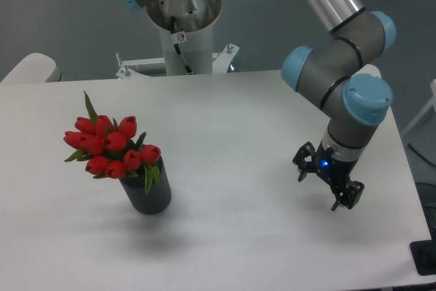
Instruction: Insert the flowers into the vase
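Observation:
The flowers (109, 146), a bunch of red tulips with green leaves, stand in the vase (147, 194), a dark grey ribbed cylinder on the left half of the white table. Their buds lean up and to the left above the rim. Far to the right, my gripper (319, 189) hangs well above the table near its right side. It is open, with nothing between its black fingers. It is well apart from the vase.
The arm's white base column (184, 28) rises behind the table's far edge. The table's right edge (402, 148) lies close to the gripper. A pale rounded object (30, 67) sits at the far left corner.

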Robot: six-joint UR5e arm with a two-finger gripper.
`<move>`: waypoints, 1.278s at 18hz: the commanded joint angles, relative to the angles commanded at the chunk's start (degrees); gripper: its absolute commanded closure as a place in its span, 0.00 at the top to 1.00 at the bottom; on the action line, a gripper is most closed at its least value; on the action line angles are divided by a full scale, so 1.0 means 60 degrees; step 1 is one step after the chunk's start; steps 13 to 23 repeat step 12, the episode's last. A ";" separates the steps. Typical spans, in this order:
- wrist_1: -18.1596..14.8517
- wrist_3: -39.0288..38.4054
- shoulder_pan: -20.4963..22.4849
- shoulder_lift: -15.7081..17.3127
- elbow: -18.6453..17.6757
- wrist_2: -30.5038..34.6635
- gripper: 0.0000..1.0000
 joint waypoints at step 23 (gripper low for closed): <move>-0.0102 0.0322 -0.0440 -0.0176 0.0102 0.1100 1.00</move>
